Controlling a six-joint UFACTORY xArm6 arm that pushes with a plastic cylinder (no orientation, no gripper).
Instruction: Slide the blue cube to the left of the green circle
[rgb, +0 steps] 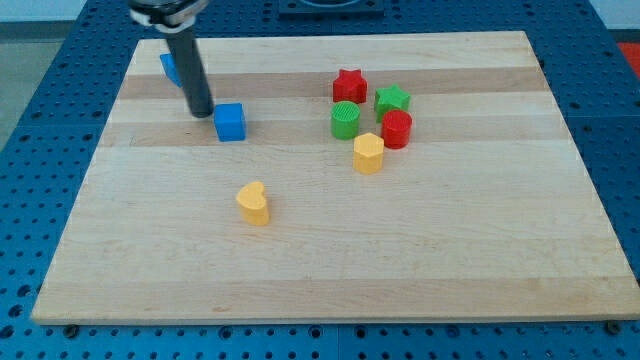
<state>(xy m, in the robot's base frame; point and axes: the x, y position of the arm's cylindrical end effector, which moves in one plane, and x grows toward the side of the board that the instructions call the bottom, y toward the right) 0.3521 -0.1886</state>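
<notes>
The blue cube (230, 122) sits on the wooden board left of centre, toward the view's top. The green circle (345, 120) stands well to its right, in a cluster of blocks. My tip (200, 111) rests on the board just left of the blue cube, close to it; I cannot tell if it touches. The dark rod rises from the tip toward the view's top.
A second blue block (169, 67) is partly hidden behind the rod at the view's upper left. Around the green circle are a red star (350, 86), a green star (392, 99), a red cylinder (397, 129) and a yellow hexagon-like block (368, 153). A yellow heart (254, 202) lies lower centre-left.
</notes>
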